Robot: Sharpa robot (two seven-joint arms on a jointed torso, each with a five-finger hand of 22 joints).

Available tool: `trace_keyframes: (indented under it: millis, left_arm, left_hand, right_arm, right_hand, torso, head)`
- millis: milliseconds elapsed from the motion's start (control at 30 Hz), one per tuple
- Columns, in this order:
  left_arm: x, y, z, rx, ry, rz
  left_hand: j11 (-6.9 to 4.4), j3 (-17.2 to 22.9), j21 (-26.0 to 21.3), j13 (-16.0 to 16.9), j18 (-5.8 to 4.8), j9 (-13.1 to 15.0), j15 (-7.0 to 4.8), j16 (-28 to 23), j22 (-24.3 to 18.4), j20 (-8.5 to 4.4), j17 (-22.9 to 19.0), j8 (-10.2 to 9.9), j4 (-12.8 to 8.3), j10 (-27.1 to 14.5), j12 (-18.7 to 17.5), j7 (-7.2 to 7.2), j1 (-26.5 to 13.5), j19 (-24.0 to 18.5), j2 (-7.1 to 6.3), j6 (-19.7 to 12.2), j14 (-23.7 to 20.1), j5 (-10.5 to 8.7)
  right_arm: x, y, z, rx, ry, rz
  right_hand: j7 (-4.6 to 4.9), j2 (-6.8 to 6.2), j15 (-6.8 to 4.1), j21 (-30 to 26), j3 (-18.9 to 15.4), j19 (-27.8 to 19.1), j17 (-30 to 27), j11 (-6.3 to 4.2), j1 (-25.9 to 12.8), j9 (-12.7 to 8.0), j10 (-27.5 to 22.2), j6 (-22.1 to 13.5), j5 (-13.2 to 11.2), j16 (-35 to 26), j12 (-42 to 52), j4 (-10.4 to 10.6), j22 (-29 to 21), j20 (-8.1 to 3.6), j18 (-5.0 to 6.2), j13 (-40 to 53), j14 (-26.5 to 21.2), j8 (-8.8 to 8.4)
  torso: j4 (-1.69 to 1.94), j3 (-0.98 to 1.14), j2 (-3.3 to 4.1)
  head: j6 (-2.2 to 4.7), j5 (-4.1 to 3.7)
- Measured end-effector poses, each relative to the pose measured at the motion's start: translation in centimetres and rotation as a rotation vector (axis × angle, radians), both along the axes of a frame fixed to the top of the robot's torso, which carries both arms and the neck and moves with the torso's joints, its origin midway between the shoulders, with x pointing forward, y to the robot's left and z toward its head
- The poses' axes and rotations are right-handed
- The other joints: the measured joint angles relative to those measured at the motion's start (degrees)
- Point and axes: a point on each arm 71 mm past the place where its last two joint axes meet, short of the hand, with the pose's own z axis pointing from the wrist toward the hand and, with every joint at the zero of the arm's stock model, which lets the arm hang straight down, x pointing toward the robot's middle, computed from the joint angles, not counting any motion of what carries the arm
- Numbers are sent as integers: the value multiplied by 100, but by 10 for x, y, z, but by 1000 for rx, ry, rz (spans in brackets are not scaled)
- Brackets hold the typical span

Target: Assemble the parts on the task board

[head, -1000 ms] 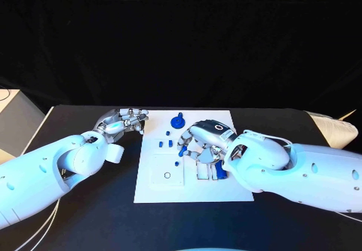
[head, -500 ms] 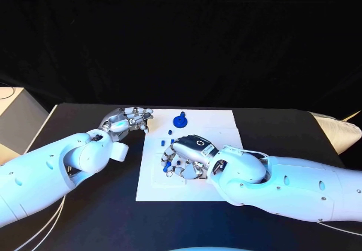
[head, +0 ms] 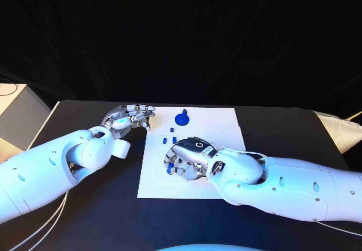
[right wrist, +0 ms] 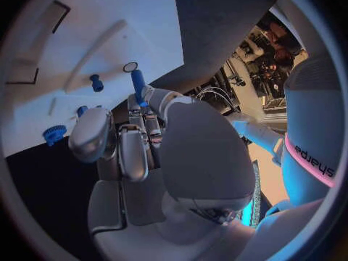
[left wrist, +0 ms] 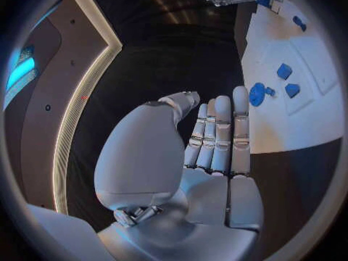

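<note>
The right hand (head: 190, 157) is over the middle of the white task board (head: 226, 121), which lies flat in the middle of the black desk (head: 286, 125). Its fingers are curled in. In the right wrist view they pinch a long blue peg (right wrist: 138, 86) that sticks out past the fingertips toward the board. A small round hole (right wrist: 130, 66) in the board is just beside the tip of the peg. I cannot tell if the peg touches the board.

The left hand (head: 128, 119) is held still above the left edge of the task board, near its far corner. Its fingers are straight, side by side, and it holds nothing.

A round blue gear (head: 179, 120) sits near the far edge of the board, close to the left hand. Two small blue blocks (head: 169, 139) lie between the gear and the right hand. In the right wrist view a short blue pin (right wrist: 95, 83) stands on the board near the held peg.

A pale box (head: 19, 112) sits beside the desk on the left.
</note>
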Motion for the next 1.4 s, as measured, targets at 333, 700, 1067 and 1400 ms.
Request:
trace_keyframes:
  millis: [333, 700, 1067, 1400]
  left_arm:
    - [0, 1, 0, 0, 0, 1]
    - [0, 3, 0, 2, 1, 4]
    - [0, 3, 0, 2, 1, 4]
    - [0, 4, 0, 3, 2, 5]
  left_hand:
    - [0, 0, 0, -3, 0, -1, 0, 0, 0, 0, 0, 0, 0, 0, 0, 0, 0, 0, 0, 0, 0, 0]
    - [0, 0, 0, -3, 0, -2, 0, 0, 0, 0, 0, 0, 0, 0, 0, 0, 0, 0, 0, 0, 0, 0]
    - [0, 0, 0, -3, 0, -2, 0, 0, 1, 0, 1, 0, 0, 0, 0, 0, 0, 0, 0, 0, 0, 0]
    - [0, -24, -23, -8, 0, 5, 0, 0, -18, 0, -9, 0, 24, 0, 0, 0, 0, 0, 0, 0, 0, 0]
  right_arm:
    - [2, -1, -9, -25, 0, -13]
    - [3, 0, -12, -35, -13, -14]
    - [3, 3, -15, -36, -13, 0]
    - [2, -2, -21, -30, 13, 7]
  right_hand:
    - [-1, 16, 1, 0, 0, 0, 6, 0, -16, 19, 0, -2, 1, 0, 0, -15, 12, 0, 1, 0, 1, -3]
    - [-4, 22, 1, 0, 0, 0, 6, 0, -23, 19, -1, -19, -1, 0, 1, -16, 12, 0, 0, 1, 1, 0]
    - [140, -330, 89, -143, -229, -85, -66, -173, -692, 35, -110, -478, 338, -24, -103, -14, -78, 85, 1, 187, 4, -209]
    - [163, -44, 237, -1719, -2912, -401, -1072, -27, 184, -317, -1444, -923, 302, -623, -23, 727, -1453, 237, 135, -83, -92, -691]
  torso:
    - [3, 4, 1]
    - [4, 7, 8]
    - [2, 8, 1]
    - [2, 3, -3]
  head:
    - [-20, 26]
    - [-43, 42]
    - [-62, 42]
    - [-71, 46]
